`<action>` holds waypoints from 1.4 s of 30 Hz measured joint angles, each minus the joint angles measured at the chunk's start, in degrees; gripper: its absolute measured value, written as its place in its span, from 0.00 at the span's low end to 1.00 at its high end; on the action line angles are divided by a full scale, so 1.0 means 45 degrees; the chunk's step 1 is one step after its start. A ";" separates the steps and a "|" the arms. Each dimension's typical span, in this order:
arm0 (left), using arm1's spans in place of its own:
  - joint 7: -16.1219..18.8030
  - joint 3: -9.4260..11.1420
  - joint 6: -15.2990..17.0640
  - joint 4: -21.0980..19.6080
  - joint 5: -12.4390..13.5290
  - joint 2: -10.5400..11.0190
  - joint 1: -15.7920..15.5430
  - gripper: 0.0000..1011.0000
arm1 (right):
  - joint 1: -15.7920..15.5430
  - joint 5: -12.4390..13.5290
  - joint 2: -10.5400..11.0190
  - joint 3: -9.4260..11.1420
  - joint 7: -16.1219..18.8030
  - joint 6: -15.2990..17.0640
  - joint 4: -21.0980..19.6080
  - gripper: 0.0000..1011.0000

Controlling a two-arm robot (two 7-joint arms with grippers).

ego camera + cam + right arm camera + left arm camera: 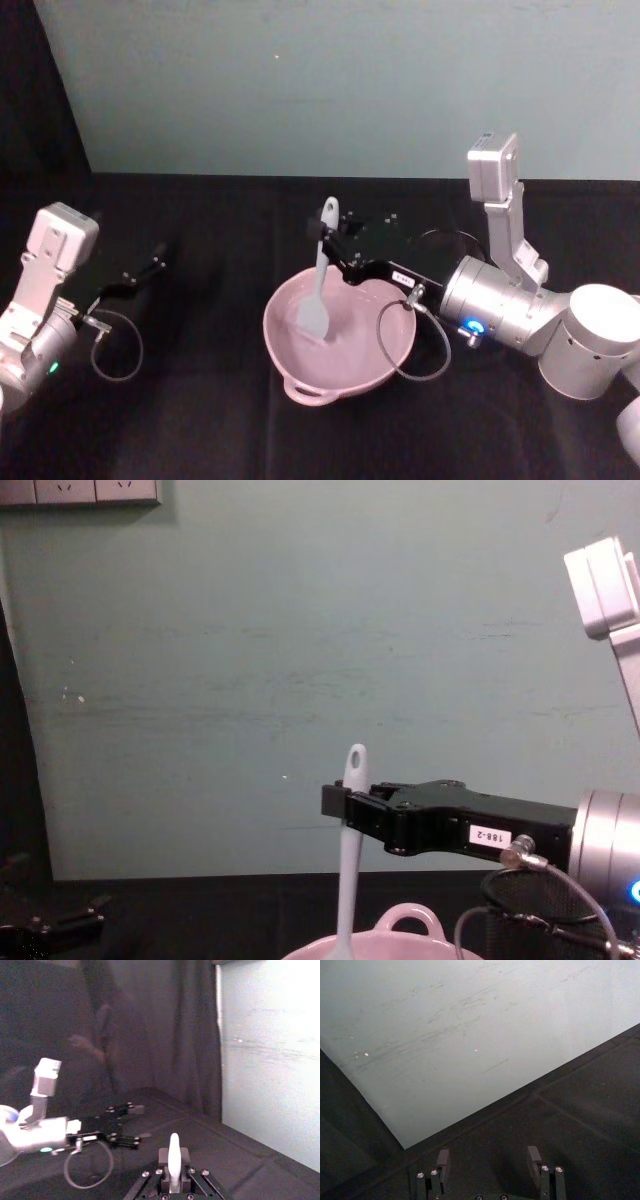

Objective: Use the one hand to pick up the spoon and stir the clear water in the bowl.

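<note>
The pale pink bowl [272,325] sits mid-table, its loop handle [405,910] on the rim. The white spoon [318,290] stands almost upright, its flat head down inside the bowl and the holed handle end on top. My right gripper [335,250] reaches in from the right and is shut on the spoon's handle just below the top. The chest view shows the same hold, right gripper [340,805] on the spoon [350,860]. In the right wrist view the handle [173,1155] rises between the fingers. My left gripper [150,265] rests far left, open [489,1160].
A black cloth [200,420] covers the table, which ends at a teal wall [300,90]. Cable loops hang by the right wrist [415,345] over the bowl's right rim and by the left wrist [118,345]. A dark curtain [35,90] closes the left side.
</note>
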 joint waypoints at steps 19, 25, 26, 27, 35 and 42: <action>0.0000 0.0000 0.0000 0.0000 0.0000 0.0000 0.0000 0.99 | -0.0410 -0.0571 0.0423 0.1209 -0.0656 -0.0572 0.0176 0.11; 0.0000 -0.0001 0.0000 0.0000 0.0001 0.0000 0.0000 0.99 | -0.0657 -0.0712 0.0749 0.1086 -0.0266 -0.0376 -0.0340 0.11; 0.0000 0.0000 0.0000 0.0000 0.0000 -0.0001 0.0000 0.99 | -0.0704 -0.0734 0.0824 0.1007 -0.0111 -0.0327 -0.0512 0.11; 0.0000 0.0000 0.0000 0.0000 0.0000 -0.0001 0.0000 0.99 | -0.0704 -0.0734 0.0824 0.1007 -0.0111 -0.0327 -0.0512 0.11; 0.0000 0.0000 0.0000 0.0000 0.0000 0.0000 0.0000 0.99 | -0.0830 -0.0531 0.0884 0.0546 0.0588 -0.0196 -0.1075 0.11; 0.0000 0.0000 0.0000 0.0000 0.0000 0.0000 0.0000 0.99 | -0.0559 -0.0078 0.0451 0.0232 0.0889 -0.0228 -0.0706 0.11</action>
